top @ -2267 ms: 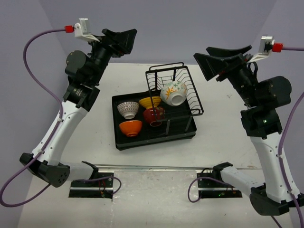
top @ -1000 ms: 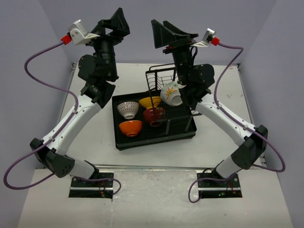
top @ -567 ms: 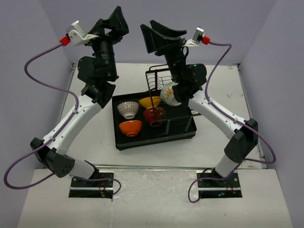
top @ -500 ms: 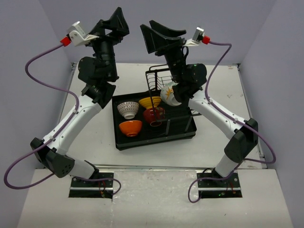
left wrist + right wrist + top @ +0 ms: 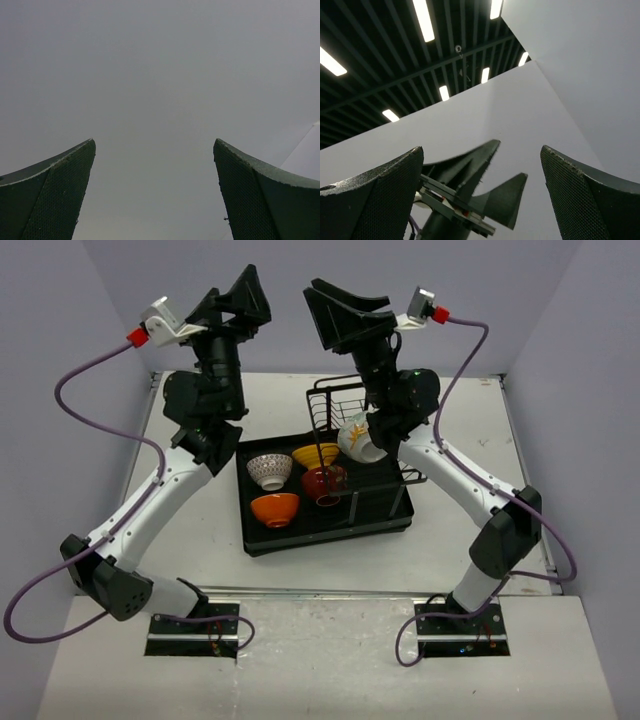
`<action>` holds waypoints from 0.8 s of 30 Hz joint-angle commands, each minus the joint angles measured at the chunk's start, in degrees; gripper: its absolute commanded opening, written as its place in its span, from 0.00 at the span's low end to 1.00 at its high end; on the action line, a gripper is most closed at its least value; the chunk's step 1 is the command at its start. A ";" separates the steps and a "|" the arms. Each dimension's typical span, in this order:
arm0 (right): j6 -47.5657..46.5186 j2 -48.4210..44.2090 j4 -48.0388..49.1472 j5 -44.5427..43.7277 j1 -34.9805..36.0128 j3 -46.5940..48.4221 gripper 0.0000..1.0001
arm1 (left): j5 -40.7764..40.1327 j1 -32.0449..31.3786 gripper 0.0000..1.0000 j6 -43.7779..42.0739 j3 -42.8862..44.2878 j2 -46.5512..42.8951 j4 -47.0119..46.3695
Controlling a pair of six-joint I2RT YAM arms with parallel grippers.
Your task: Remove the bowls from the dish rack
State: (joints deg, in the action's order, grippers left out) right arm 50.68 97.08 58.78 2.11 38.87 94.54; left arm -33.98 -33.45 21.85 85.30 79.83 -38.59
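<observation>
The black dish rack (image 5: pixel 385 512) sits mid-table, its wire basket at the back. On its tray stand a brown-patterned white bowl (image 5: pixel 269 471), a yellow bowl (image 5: pixel 312 455), a red bowl (image 5: pixel 322 483) and an orange bowl (image 5: pixel 275 509). A flowered white bowl (image 5: pixel 360 438) leans in the basket. My left gripper (image 5: pixel 238 288) is raised high above the rack's back left, open and empty. My right gripper (image 5: pixel 310 295) is raised beside it, open and empty, pointing left. The left wrist view shows open fingers (image 5: pixel 50 195) against a bare wall. The right wrist view shows the left gripper (image 5: pixel 485 200) between open fingers (image 5: pixel 375 200).
The white table (image 5: pixel 200 540) carries a metal rail (image 5: pixel 330 592) along its near edge. Purple cables (image 5: pixel 90 410) loop off both wrists. Purple walls close in the back and sides. The right arm's forearm (image 5: pixel 450 470) passes over the rack's right side.
The right arm has swung from the table's right side to the middle, grippers raised and facing each other. In the last second the right gripper shifted slightly left; both stayed open.
</observation>
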 commanded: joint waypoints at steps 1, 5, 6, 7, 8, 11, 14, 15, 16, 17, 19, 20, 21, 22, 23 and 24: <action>8.11 1.62 2.39 3.51 -1.34 1.61 0.99 | 2.17 -0.12 1.00 -1.55 7.14 0.23 4.20; 7.08 -0.39 0.46 1.41 -1.43 -0.32 0.99 | -2.14 -0.12 1.00 2.85 4.73 -0.28 5.47; 6.72 -0.92 0.11 0.45 -1.34 -0.76 0.99 | -2.15 -0.12 1.00 3.90 3.31 -0.73 2.50; 6.98 -1.01 -0.07 0.27 -1.43 -0.94 0.99 | -3.19 -0.12 1.00 3.99 2.08 -1.08 1.25; 6.81 -1.19 -0.94 0.00 -1.34 -1.03 0.99 | -3.29 -0.21 1.00 4.69 0.41 -1.52 -0.16; 8.20 -1.98 0.53 -0.96 -1.43 -3.04 0.99 | -3.29 -0.21 1.00 4.87 -0.13 -1.87 0.61; 9.61 -3.21 2.20 -2.02 -1.43 -6.82 0.99 | -2.59 -0.38 1.00 5.05 0.04 -1.61 1.84; 10.14 -3.21 2.30 -2.02 -1.43 -7.44 0.99 | -2.76 -0.47 1.00 5.14 0.22 -1.52 2.46; 10.93 -3.30 2.30 -2.02 -1.43 -8.14 0.99 | -3.28 -0.47 1.00 5.48 0.22 -1.70 3.60; 11.02 -3.47 2.21 -2.02 -1.43 -8.41 0.99 | -3.46 -0.65 1.00 5.57 0.22 -1.87 4.04; 11.29 -3.91 2.47 -2.02 -1.43 -9.11 0.99 | -3.81 -0.82 1.00 5.58 -0.48 -2.66 3.96; 11.37 -4.00 2.48 -2.02 -1.34 -9.20 0.99 | -3.90 -1.09 1.00 5.49 -0.57 -2.75 3.96; 11.38 -4.18 2.39 -2.02 -1.34 -9.46 0.99 | -3.99 -1.09 1.00 5.57 -0.74 -2.84 3.96; 11.29 -4.87 2.39 -2.02 -1.34 -9.90 0.99 | -3.99 -1.26 1.00 5.75 -0.83 -2.93 3.87; 10.85 -5.40 2.13 -2.02 -1.34 -10.34 0.99 | -3.99 -1.61 1.00 5.84 -0.92 -2.93 3.70; 10.41 -5.84 1.51 -2.02 -1.26 -10.78 0.99 | -4.34 -1.70 1.00 6.27 -1.01 -2.84 3.78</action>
State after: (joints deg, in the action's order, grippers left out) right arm 60.62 95.42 58.24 1.04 37.47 84.18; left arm -36.32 -34.37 26.85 84.51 78.72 -34.54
